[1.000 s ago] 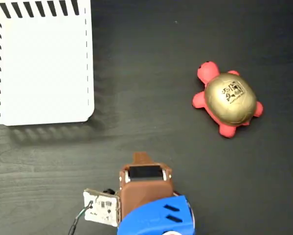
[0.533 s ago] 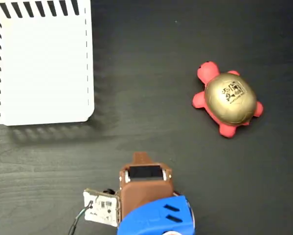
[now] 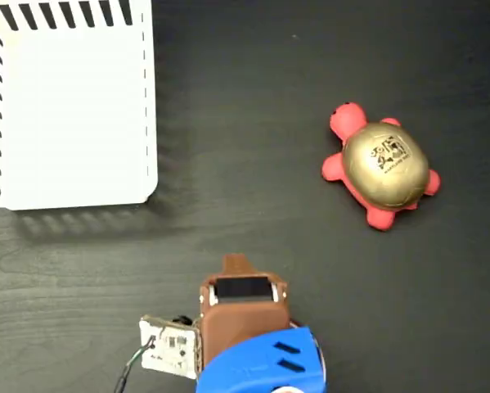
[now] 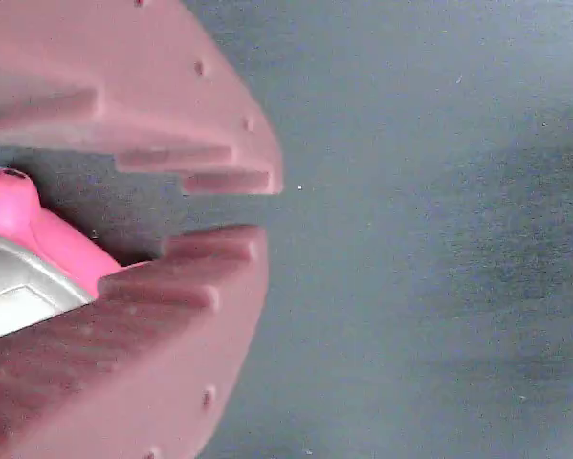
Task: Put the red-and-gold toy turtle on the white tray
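End effector (image 4: 257, 208) sits parked at surface's near edge, fingers nearly closed w/ a slim gap, holding nothing. Red-and-gold toy turtle (image 3: 381, 166) lies free toward right side, well apart from white tray (image 3: 73, 106) in far-left corner, so reach comes first.

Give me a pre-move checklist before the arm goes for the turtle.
1. Red-and-gold toy turtle upright on the table, shell up: ok.
2. Gripper empty: ok, nothing between the fingers.
3. Jaws wide enough for the turtle: not ok, only a narrow gap in the wrist view.
4. Gripper over the turtle: not ok, it sits lower left of it in the fixed view.
5. White tray free of things: ok for the visible part.
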Motion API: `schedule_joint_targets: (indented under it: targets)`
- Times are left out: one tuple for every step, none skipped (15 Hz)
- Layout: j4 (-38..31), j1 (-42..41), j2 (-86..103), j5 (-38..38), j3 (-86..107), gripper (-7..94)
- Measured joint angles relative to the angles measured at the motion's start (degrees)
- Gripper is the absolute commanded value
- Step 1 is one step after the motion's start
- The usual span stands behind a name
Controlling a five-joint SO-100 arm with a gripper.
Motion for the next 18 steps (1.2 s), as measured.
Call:
schedule_joint_targets:
  targets:
    - [0.0, 0.0, 0.0, 0.0, 0.0, 0]
    - [0.0, 0.0, 0.0, 0.0, 0.0, 0]
    - [0.0, 0.0, 0.0, 0.0, 0.0, 0]
    - [0.0, 0.0, 0.0, 0.0, 0.0, 0]
    - [0.0, 0.0, 0.0, 0.0, 0.0, 0]
    - [0.0, 0.0, 0.0, 0.0, 0.0, 0]
    - [0.0, -0.2, 0.0, -0.4, 0.0, 0]
    - [0.0, -0.9, 0.0, -1.7, 0.0, 0]
    - [0.0, -1.8, 0.0, -2.4, 0.0, 0]
    - [0.0, -2.7, -0.2, -2.5, 0.0, 0]
    - [-0.6, -3.4, -1.3, -2.3, 0.0, 0]
    - [-2.0, -3.6, -3.3, -1.6, 0.0, 0]
    - [-5.1, -3.3, -7.6, -0.5, -0.3, 0]
    - [-7.0, -2.4, -12.8, 1.1, -2.5, 0]
    - [-7.8, -0.9, -19.0, 2.9, -7.4, 0]
    - [-7.7, 0.1, -26.2, 4.8, -13.4, 0]
    - [-7.0, 0.8, -33.6, 6.8, -20.7, 0]
    - [-4.0, 2.7, -41.4, 8.5, -28.4, 0]
